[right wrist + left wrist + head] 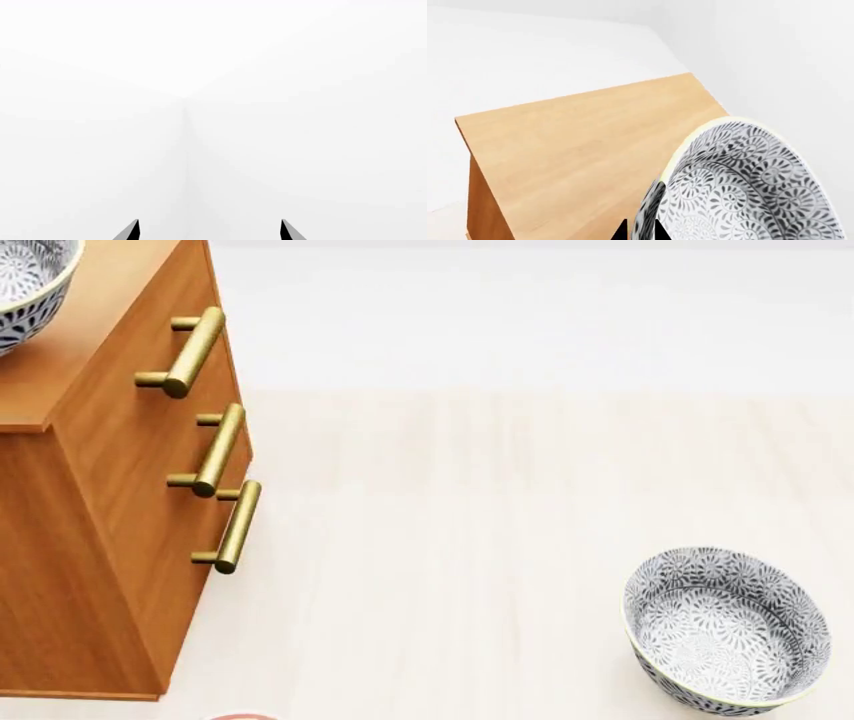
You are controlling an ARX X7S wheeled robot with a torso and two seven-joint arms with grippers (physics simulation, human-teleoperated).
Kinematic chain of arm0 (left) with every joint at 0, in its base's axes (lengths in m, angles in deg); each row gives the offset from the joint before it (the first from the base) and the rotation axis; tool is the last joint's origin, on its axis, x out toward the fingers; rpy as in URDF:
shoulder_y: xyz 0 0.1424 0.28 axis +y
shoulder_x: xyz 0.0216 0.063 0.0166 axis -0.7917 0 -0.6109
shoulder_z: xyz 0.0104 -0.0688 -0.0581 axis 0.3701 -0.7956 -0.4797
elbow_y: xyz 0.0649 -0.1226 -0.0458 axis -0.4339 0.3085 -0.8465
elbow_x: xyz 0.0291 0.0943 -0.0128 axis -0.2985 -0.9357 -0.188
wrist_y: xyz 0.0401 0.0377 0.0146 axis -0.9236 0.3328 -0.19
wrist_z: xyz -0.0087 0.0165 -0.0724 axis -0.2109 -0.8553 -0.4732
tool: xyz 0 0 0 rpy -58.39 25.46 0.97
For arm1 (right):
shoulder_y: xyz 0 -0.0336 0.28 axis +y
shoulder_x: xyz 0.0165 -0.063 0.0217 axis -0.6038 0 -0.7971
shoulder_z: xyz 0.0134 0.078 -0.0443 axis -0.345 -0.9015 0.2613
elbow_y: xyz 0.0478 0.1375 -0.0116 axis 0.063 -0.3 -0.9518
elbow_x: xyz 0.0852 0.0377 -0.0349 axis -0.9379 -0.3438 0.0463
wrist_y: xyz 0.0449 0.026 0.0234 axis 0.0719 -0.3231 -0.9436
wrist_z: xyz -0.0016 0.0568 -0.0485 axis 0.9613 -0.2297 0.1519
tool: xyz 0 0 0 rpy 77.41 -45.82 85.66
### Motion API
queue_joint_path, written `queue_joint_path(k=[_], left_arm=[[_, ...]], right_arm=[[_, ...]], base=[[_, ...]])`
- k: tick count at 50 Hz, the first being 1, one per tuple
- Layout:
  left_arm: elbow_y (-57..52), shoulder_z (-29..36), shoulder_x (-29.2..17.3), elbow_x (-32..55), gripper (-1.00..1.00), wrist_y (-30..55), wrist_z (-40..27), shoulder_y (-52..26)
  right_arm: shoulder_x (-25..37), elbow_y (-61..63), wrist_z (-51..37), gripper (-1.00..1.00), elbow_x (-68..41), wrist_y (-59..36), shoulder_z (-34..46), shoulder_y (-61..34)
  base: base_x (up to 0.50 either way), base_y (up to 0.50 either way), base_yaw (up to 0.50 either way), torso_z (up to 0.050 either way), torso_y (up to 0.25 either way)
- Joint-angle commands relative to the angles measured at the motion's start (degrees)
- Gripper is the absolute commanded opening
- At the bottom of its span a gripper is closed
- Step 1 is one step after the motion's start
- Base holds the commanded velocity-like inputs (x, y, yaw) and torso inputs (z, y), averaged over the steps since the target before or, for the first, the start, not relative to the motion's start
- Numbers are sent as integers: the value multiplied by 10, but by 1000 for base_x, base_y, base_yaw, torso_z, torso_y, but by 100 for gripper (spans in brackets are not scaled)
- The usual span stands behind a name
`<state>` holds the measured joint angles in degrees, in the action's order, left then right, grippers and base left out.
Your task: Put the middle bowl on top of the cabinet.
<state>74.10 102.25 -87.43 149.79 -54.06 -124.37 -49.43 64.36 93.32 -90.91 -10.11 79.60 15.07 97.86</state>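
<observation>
- Left wrist view, item one: middle bowl [747,185], deep, white with dense grey-black floral pattern and pale yellowish rim, tilted on edge with its inside turned toward the camera
- Left gripper [639,231]: two dark fingers [620,232] clamped on the bowl's near rim, one tip either side of the wall
- Cabinet [587,145]: lighter wood top spread beyond and below the bowl; bowl hangs over the top's edge zone; whether it touches the wood cannot be told
- Head view: same bowl [30,285] at the picture's upper left corner, over the cabinet [127,500] top; three brass bar handles [214,450] down the drawer front
- Second patterned bowl [727,628] upright on the pale floor [467,540], well apart from the cabinet; red-ringed plate edge [240,717] barely showing
- Right gripper [209,230]: fingers [130,231] apart, nothing between, facing blank white
- Governing relation, as a judgement: bowl sits ahead of the left fingers with the top beneath, so levelling and lowering it falls to the left arm
</observation>
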Motion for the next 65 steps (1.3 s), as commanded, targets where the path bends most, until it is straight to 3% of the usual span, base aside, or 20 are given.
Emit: queue_joint_path(k=[1,27,28,40,65], left_arm=[[16,-4,-15,-11,-100,-8,13,-1],[12,4,-17,-26,-100,-14,31,18],[7,4,-20,-27,100,-14,28,18],[-23,3,-25,-43,100,-21,30,8],[-226,6,-83,-88,100,1,-36,-43]], right_arm=[[0,3,-2,100,7,-2,6,0],[0,0,6,100,0,2,-2,0],[0,1,5,100,1,2,-2,0],[0,3,5,100,3,1,0,0],[0,1,2,100,15,1,8,0]], base=[[0,0,0,0,0],[0,0,0,0,0],[0,0,0,0,0],[0,0,0,0,0],[0,0,0,0,0]])
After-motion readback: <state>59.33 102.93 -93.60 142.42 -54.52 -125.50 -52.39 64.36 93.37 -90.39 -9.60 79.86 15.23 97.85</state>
